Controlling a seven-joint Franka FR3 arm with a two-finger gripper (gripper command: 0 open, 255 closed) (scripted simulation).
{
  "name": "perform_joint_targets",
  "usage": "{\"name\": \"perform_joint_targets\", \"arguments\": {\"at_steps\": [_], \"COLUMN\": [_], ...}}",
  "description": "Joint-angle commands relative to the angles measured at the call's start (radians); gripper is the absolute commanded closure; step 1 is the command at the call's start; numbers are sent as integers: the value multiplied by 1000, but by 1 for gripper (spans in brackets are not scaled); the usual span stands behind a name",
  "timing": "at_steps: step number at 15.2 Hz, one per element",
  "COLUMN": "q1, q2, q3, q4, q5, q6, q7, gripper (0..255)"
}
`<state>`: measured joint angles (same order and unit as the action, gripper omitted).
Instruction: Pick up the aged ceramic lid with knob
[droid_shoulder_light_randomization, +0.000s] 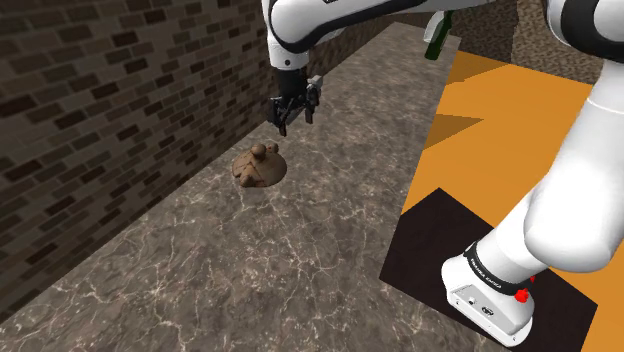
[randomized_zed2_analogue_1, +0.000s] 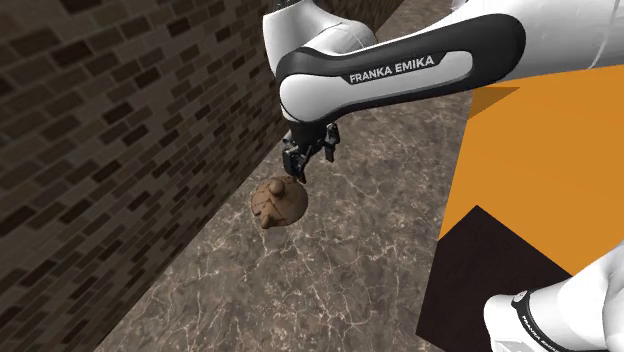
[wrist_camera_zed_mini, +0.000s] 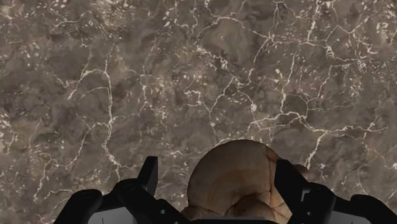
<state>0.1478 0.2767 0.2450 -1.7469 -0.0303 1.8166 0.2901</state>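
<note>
One long counter (droid_shoulder_light_randomization: 300, 270) of dark stone with pale veins carries everything we see. Just beside the lid (droid_shoulder_light_randomization: 260, 167), a dark brick wall (droid_shoulder_light_randomization: 100, 120) closes off the counter's edge. On the lid's other side, bare stone runs well away to the open edge, where an orange floor (droid_shoulder_light_randomization: 500, 110) begins. Between the lid and the black stand (droid_shoulder_light_randomization: 420, 250) we find more bare stone, so there is plenty of room there.

We see the lid as a mottled brown dome with fine cracks and an uneven rim. It lies on the counter with its round knob (droid_shoulder_light_randomization: 259, 151) upward. We cannot tell whether it sits quite level.

From the stand, the white arm (droid_shoulder_light_randomization: 560, 190) reaches out over the counter, its wrist turned downward. Its black hand (droid_shoulder_light_randomization: 295, 120) hangs above the lid, a little short of it on the side toward the stand, and apart from the knob. We find the hand released. In the wrist view the fingers (wrist_camera_zed_mini: 148, 175) stand wide apart, and the lid shows below and between them, untouched.
</note>
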Motion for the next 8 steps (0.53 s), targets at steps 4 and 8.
{"name": "perform_joint_targets", "arguments": {"at_steps": [4, 8], "q1": [53, 109], "q2": [213, 405], "q3": [0, -10], "q4": [223, 462], "q5": [-60, -103], "q6": [-27, -86], "q7": [38, 55], "gripper": [0, 0]}}
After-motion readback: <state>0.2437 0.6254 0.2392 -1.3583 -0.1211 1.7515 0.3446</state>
